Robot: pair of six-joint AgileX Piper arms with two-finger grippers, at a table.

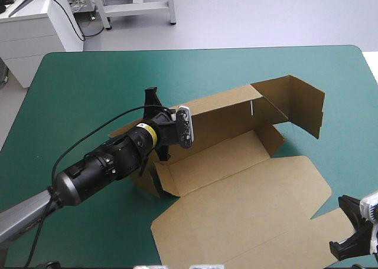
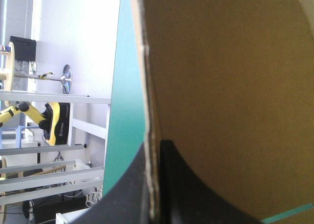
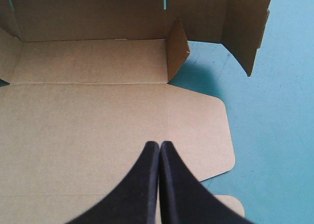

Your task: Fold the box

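On teal-green table [image 1: 88,80], centre-right: brown box [image 1: 236,180], back wall up, lid flat. Left gripper [image 2: 154,148] tips hidden from above; up close, pinching box's back wall. Right gripper [image 3: 159,144] half cut off, pressed together, empty, above lid.
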